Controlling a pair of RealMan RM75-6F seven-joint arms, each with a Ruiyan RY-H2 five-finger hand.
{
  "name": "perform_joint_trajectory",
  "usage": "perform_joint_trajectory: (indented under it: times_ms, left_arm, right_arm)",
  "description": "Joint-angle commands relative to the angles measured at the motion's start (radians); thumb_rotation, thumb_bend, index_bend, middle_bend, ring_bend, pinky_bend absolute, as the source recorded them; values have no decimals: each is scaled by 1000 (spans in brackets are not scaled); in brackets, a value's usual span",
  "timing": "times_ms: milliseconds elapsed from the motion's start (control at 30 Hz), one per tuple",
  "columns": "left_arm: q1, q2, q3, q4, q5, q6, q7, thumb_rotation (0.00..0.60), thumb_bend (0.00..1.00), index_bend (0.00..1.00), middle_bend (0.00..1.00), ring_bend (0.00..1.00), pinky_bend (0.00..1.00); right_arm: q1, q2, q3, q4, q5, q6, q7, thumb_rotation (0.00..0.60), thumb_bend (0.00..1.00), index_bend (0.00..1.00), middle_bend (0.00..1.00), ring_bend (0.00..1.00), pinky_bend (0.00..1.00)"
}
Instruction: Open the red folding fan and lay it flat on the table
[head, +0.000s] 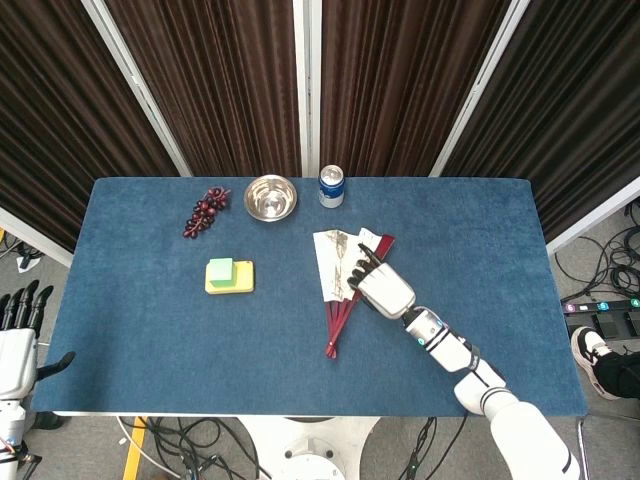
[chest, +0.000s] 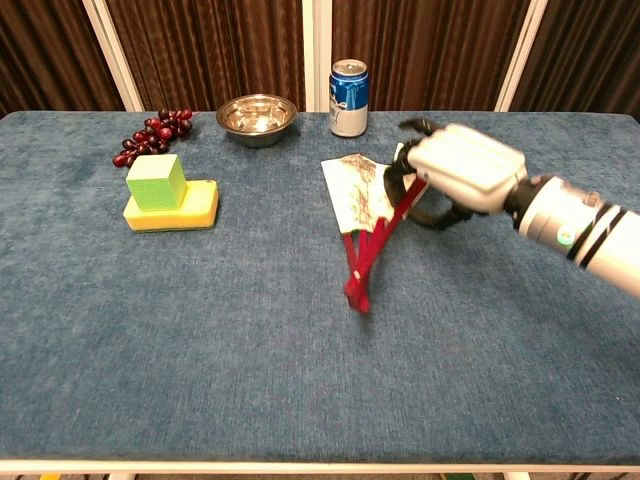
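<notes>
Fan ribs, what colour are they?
Red; the fan ribs show best in the chest view.

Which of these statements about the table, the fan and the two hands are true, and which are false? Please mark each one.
1. The right hand is on the red folding fan. True.
2. The fan is fully closed. False: it is partly spread, with white paper showing.
3. The green cube sits on the yellow sponge. True.
4. The blue can lies on its side. False: it stands upright.
5. The left hand holds the metal bowl. False: it is off the table's left edge, holding nothing.
</notes>
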Motion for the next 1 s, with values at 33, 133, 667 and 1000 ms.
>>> perform_joint_trajectory:
  times_ms: [33,133,667,1000]
  left_arm:
    - [-34,24,-13,-13,48,-10,-87,600,0,113,66,15,46]
    - [-70,47,-27,-31,95,-20,-191,600,0,118,66,15,46]
    - [-389,-34,-147,-34,82,-299,-761,600,0,139,66,15,86]
    - [-529,-164,-150,10,52,-442,-920,600,0,187,132,57,156]
  right_arm:
    - [72,109,-1,-113,-24,26,3,600,834,759,592,360,106]
    - [121,221,-3,-247,-44,15,-42,600,855,808,626,401,122]
    - [226,760,108,-1037,25,-136,-210,600,911,885,662,430,181]
    - [251,827,180,-1186,75,-181,-204,600,912,883,661,429,186]
